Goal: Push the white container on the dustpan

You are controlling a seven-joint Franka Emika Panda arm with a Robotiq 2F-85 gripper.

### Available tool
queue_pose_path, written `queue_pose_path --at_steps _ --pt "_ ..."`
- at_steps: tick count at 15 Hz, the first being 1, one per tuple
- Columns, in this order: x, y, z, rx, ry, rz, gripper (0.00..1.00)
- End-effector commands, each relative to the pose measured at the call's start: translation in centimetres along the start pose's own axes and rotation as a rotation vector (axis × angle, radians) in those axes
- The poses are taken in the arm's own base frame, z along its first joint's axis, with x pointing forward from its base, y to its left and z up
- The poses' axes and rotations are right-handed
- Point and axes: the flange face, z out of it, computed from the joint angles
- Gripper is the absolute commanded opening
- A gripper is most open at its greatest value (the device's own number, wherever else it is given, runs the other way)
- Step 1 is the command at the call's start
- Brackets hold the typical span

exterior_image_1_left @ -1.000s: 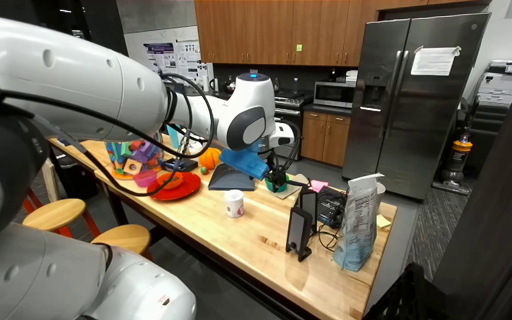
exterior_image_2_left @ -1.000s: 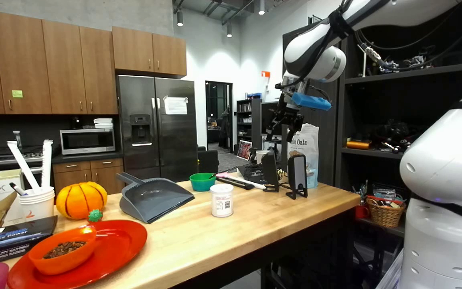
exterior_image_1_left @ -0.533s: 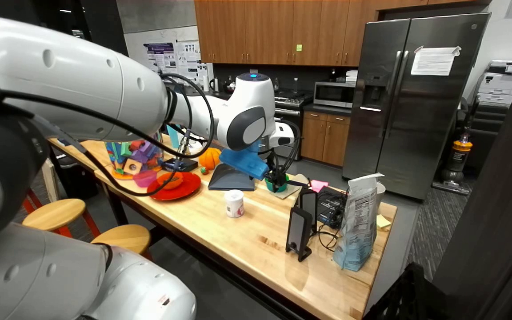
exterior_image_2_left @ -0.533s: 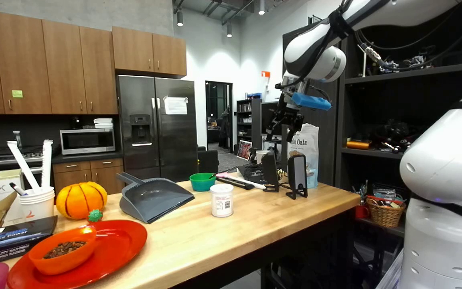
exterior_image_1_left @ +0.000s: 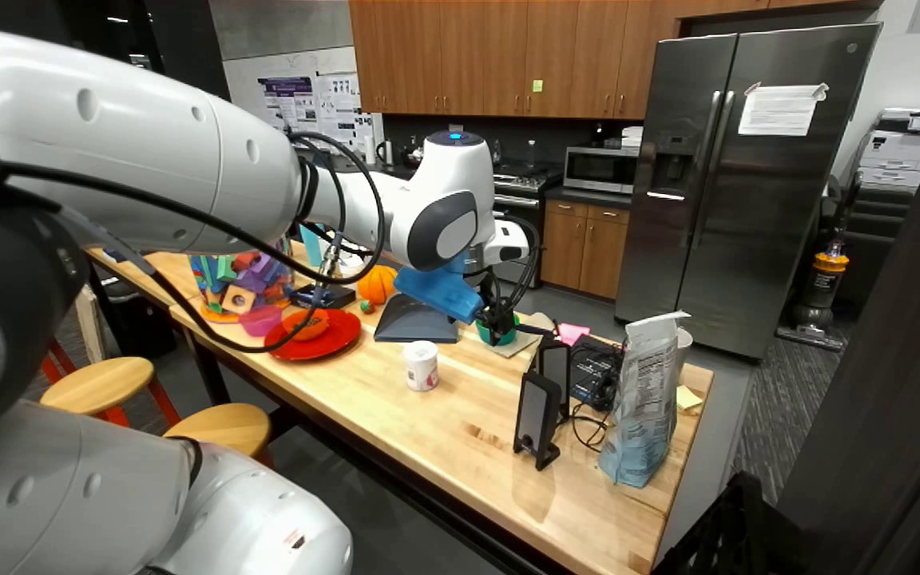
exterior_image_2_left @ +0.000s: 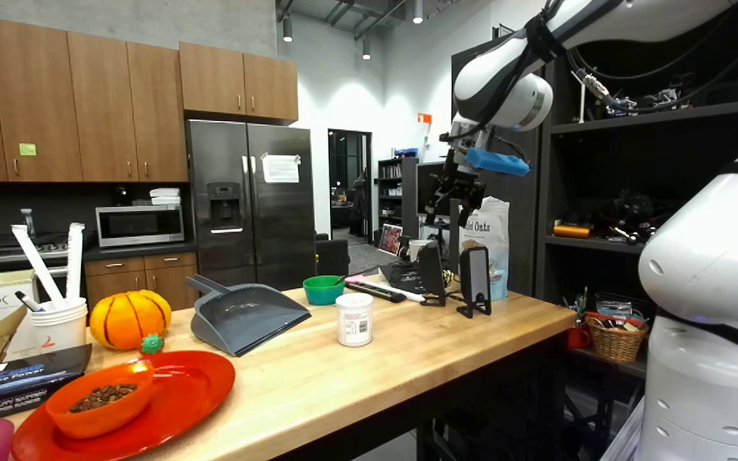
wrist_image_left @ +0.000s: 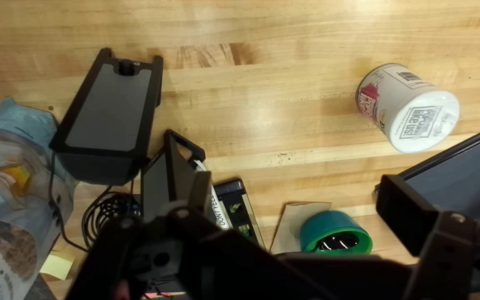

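Observation:
The white container [exterior_image_1_left: 421, 366] stands upright on the wooden table, a little apart from the dustpan's front lip. It also shows in an exterior view [exterior_image_2_left: 355, 320] and at the upper right of the wrist view [wrist_image_left: 411, 110]. The dark grey dustpan [exterior_image_1_left: 416, 321] lies flat on the table; it shows fully in an exterior view [exterior_image_2_left: 247, 317], and only its edge shows in the wrist view [wrist_image_left: 465, 175]. My gripper [exterior_image_2_left: 449, 214] is raised above the table, near the speakers and away from the container. Its fingers [wrist_image_left: 302, 204] are wide apart with nothing held between them.
Two black speakers [exterior_image_2_left: 475, 278] and an oats bag [exterior_image_2_left: 494, 243] stand near the table's end. A green bowl [exterior_image_2_left: 323, 290] stands behind the container. A red plate [exterior_image_2_left: 199, 400] with an orange bowl [exterior_image_2_left: 103, 416] and a pumpkin [exterior_image_2_left: 131, 319] are beside the dustpan.

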Motion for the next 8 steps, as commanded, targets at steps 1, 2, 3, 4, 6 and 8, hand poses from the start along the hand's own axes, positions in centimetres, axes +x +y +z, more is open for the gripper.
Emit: queue_pose_path --at_steps 1,2,3,4,6,8 --pt "0.01 0.01 -0.03 -0.003 -0.002 -0.009 1.00" --pt "0.00 -0.01 -0.02 -0.003 -0.001 -0.015 1.00" --pt "-0.01 -0.04 -0.02 0.003 -0.002 -0.023 1.00" --pt "-0.03 0.00 -0.08 0.002 -0.014 -0.040 1.00" --pt "-0.14 0.09 -0.06 0.009 -0.037 -0.080 1.00" --pt "-0.30 0.20 0.02 0.014 -0.060 -0.125 1.00"
